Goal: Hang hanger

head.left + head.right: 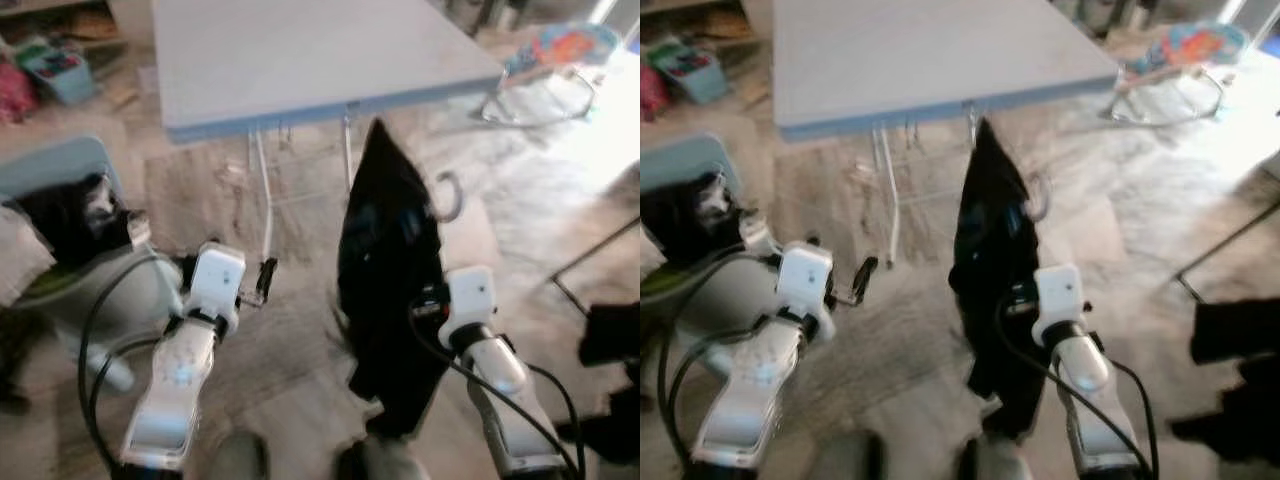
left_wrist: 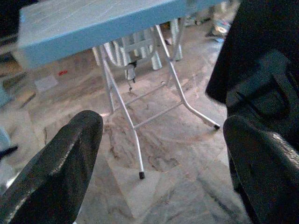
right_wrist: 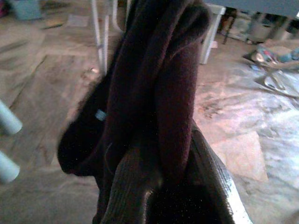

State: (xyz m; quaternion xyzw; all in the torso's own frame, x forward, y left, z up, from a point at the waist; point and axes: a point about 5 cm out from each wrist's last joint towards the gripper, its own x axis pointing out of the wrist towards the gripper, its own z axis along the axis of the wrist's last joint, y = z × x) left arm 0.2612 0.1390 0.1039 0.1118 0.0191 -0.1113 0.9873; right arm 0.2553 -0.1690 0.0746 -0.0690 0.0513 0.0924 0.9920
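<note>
Below the near edge of the folding table (image 1: 300, 70), over the marble floor (image 1: 290, 350), the right gripper (image 3: 161, 179) holds up a dark garment on a hanger (image 1: 390, 270), its fingers pinched onto the fabric and whatever's under it. The garment hangs long and narrow, long axis pretty much vertical, top end rising to a peak toward the table edge, hem drooping toward the floor. The pale hook (image 1: 452, 196) pokes out to the robot's right side near the top.

Handling-wise I'd guess it's light but floppy: thick soft knit that'll swing and slide, with only the hanger inside being stiff. Best grip is probably up by the hanger neck under the hook, not the loose cloth. It's blurry, so I can't tell if the fingers are actually on the hanger or just on fabric.

The left gripper (image 1: 262, 280) hovers just beside it, spread wide and empty.
</note>
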